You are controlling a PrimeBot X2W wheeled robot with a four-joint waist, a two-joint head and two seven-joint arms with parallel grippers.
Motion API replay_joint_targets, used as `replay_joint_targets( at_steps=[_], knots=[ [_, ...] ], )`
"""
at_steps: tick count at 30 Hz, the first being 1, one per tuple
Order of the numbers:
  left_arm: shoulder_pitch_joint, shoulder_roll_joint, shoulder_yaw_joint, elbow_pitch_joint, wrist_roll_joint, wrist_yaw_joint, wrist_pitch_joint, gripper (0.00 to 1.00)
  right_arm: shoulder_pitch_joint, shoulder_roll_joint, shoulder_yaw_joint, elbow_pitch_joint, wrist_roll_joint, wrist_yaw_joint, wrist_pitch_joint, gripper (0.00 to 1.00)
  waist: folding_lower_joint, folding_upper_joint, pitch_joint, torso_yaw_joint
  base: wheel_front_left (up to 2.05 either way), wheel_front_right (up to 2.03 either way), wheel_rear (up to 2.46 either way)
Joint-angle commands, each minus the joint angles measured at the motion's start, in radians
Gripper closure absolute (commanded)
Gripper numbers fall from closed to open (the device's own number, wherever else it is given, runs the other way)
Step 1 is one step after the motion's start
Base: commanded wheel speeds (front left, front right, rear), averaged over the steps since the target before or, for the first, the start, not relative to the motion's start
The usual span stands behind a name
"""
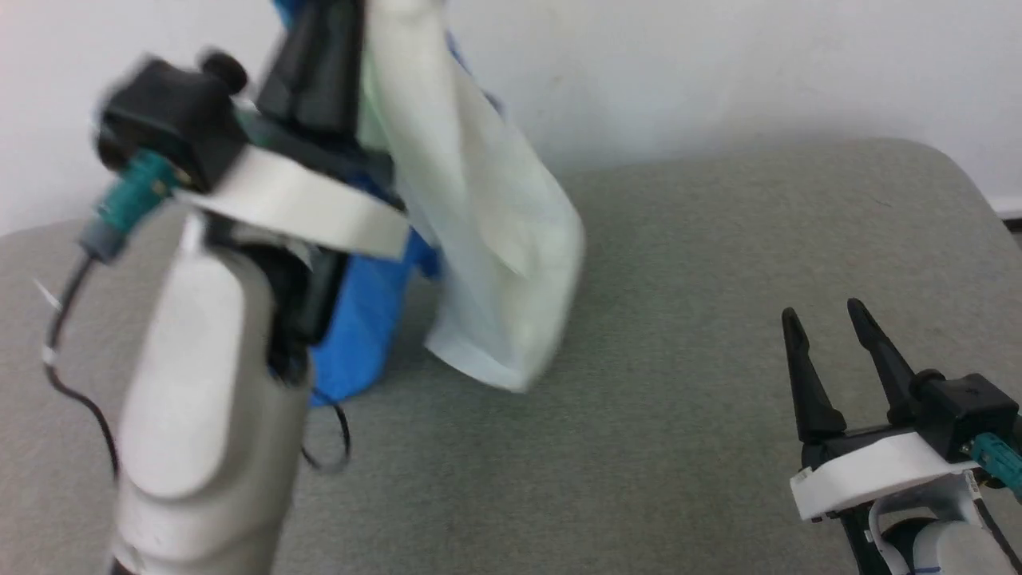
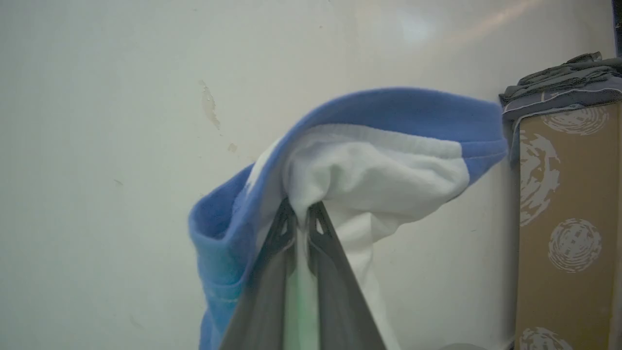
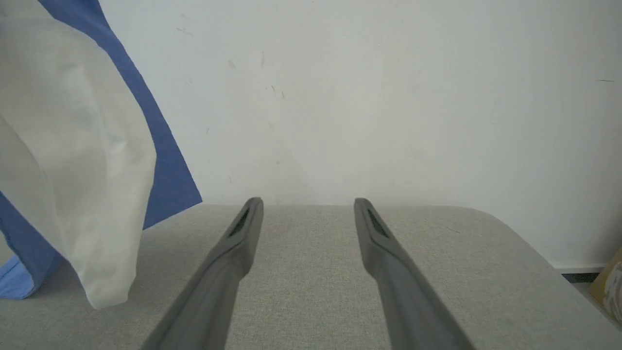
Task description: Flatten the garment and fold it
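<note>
The garment (image 1: 487, 224) hangs from high at the upper left of the head view, its white body in front and a blue sleeve (image 1: 359, 319) behind, and it looks blurred. My left gripper (image 2: 302, 209) is shut on a bunch of white and blue cloth (image 2: 379, 160) near the top. In the right wrist view the garment (image 3: 73, 146) hangs at the left, its blue lower end reaching the grey padded table (image 3: 316, 277). My right gripper (image 1: 822, 313) stands open low at the right, well clear of the cloth, with nothing between its fingers (image 3: 243, 238).
My raised left forearm (image 1: 207, 383) covers the table's left part. A white wall (image 1: 718, 64) runs right behind the table (image 1: 679, 319). Beside the wall stands a patterned cardboard box (image 2: 563, 218) with folded grey cloth (image 2: 563, 78) on top.
</note>
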Motion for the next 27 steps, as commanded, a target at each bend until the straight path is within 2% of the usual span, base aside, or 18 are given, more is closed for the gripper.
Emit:
replay_joint_targets(
  at_steps=[1, 4, 8, 15, 16, 17, 18, 23, 27],
  knots=[
    [0.093, -0.018, -0.015, -0.019, -0.022, 0.018, 0.022, 1.0, 0.014, 0.003, -0.001, 0.005, 0.01, -0.001, -0.004, 0.0, 0.0, 0.0, 0.028, -0.066, 0.0, 0.0, 0.0],
    [0.243, -0.038, -0.024, -0.01, -0.05, 0.045, 0.035, 1.0, 0.009, 0.003, 0.011, 0.014, 0.019, -0.001, -0.01, 0.0, 0.0, 0.0, 0.043, -0.083, 0.0, 0.0, 0.0],
    [0.44, -0.046, -0.046, 0.082, -0.054, 0.078, 0.023, 1.0, 0.001, 0.003, 0.023, 0.026, 0.028, -0.001, -0.02, 0.0, 0.0, 0.0, 0.06, -0.094, 0.0, 0.0, 0.0],
    [0.636, -0.071, -0.079, 0.24, -0.05, 0.121, -0.028, 1.0, -0.004, 0.003, 0.034, 0.048, 0.027, -0.001, -0.025, 0.0, 0.0, 0.0, 0.057, -0.091, 0.0, 0.0, 0.0],
    [0.651, -0.075, -0.089, 0.255, -0.045, 0.123, -0.034, 0.86, -0.004, 0.003, 0.038, 0.051, 0.027, -0.001, -0.024, 0.0, 0.0, 0.0, 0.055, -0.089, 0.0, 0.0, 0.0],
    [0.661, -0.078, -0.096, 0.266, -0.043, 0.125, -0.044, 0.45, -0.004, 0.003, 0.041, 0.053, 0.025, -0.001, -0.023, 0.0, 0.0, 0.0, 0.051, -0.087, 0.0, 0.0, 0.0],
    [0.668, -0.082, -0.1, 0.274, -0.045, 0.124, -0.058, 0.0, -0.003, 0.003, 0.042, 0.055, 0.024, -0.001, -0.022, 0.0, 0.0, 0.0, 0.045, -0.085, 0.0, 0.0, 0.0],
    [0.653, -0.094, -0.111, 0.222, -0.036, 0.099, -0.187, 0.0, 0.008, 0.003, 0.038, 0.054, 0.016, -0.001, -0.016, 0.0, 0.0, 0.0, 0.019, -0.063, 0.0, 0.0, 0.0],
    [0.643, -0.088, -0.101, 0.148, -0.028, 0.081, -0.221, 0.0, 0.022, 0.003, 0.038, 0.047, 0.01, -0.001, -0.007, 0.0, 0.0, 0.0, -0.002, -0.046, 0.0, 0.0, 0.0]
  ],
)
